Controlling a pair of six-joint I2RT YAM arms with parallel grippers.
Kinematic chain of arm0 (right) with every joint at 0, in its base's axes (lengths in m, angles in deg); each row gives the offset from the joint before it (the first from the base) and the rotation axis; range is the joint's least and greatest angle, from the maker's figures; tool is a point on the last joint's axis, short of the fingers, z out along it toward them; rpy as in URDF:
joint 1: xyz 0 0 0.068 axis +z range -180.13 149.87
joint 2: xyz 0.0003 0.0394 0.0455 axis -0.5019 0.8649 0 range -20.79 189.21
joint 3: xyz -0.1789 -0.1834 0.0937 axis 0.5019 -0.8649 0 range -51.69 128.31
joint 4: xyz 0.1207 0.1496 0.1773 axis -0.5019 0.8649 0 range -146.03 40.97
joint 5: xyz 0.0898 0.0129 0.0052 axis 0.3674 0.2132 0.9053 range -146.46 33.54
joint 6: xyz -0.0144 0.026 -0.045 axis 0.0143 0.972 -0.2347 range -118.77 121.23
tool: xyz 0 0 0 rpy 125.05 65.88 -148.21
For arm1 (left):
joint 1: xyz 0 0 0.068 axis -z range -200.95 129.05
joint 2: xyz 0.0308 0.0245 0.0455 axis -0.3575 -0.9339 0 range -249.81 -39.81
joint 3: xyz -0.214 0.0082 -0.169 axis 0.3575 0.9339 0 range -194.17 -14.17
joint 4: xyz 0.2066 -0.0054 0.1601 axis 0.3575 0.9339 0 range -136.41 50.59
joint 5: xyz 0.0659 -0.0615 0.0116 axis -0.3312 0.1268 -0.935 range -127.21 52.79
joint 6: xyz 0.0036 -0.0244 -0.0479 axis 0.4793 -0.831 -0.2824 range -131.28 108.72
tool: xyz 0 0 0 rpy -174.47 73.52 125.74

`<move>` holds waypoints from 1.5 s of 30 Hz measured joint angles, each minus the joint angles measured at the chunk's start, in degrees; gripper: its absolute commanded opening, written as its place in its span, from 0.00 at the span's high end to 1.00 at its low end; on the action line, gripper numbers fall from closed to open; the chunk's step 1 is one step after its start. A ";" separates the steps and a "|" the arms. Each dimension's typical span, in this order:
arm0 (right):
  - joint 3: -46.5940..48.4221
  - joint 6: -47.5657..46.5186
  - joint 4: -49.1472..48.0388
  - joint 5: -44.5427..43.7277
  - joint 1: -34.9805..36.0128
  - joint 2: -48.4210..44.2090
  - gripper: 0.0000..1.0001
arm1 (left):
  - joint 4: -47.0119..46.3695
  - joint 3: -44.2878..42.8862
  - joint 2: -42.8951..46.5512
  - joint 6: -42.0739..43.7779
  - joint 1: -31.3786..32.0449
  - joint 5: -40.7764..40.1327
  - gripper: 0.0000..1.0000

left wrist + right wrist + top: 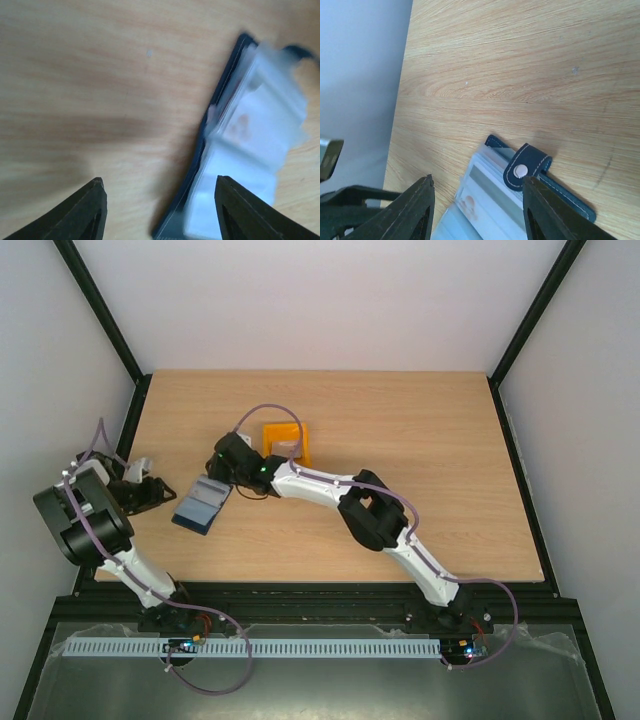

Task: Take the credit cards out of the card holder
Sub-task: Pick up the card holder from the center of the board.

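Note:
The dark navy card holder (203, 504) lies open on the wood table, its pale grey-blue inside facing up. In the right wrist view its snap tab (527, 165) curls over the far edge. The pale credit cards (485, 200) sit in the holder, and one shows a red spot (470, 205). My right gripper (477, 195) is open, its fingers straddling the cards at the holder's far end. My left gripper (160, 200) is open just left of the holder (250, 140), with the holder's dark edge between its fingers. That view is blurred.
A small orange bin (287, 440) stands just behind the right gripper (222, 472). The left gripper (158, 492) is near the table's left edge, by the black frame rail (130, 430). Bare wood stretches to the right.

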 measured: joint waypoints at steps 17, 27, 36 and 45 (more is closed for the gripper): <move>7.43 -0.15 6.56 3.04 0.02 8.22 0.52 | 4.09 3.56 0.68 11.04 4.26 -3.50 0.42; -5.03 -3.08 7.04 7.02 2.73 -0.20 0.54 | 2.43 -0.74 -3.23 8.39 7.10 -0.81 0.43; -11.23 -8.28 10.84 1.92 5.53 -9.53 0.50 | 0.74 -3.02 -3.63 8.20 10.14 0.11 0.30; -2.84 -11.50 15.43 -4.07 5.03 -5.68 0.45 | 3.10 2.47 1.81 10.69 1.84 -4.83 0.08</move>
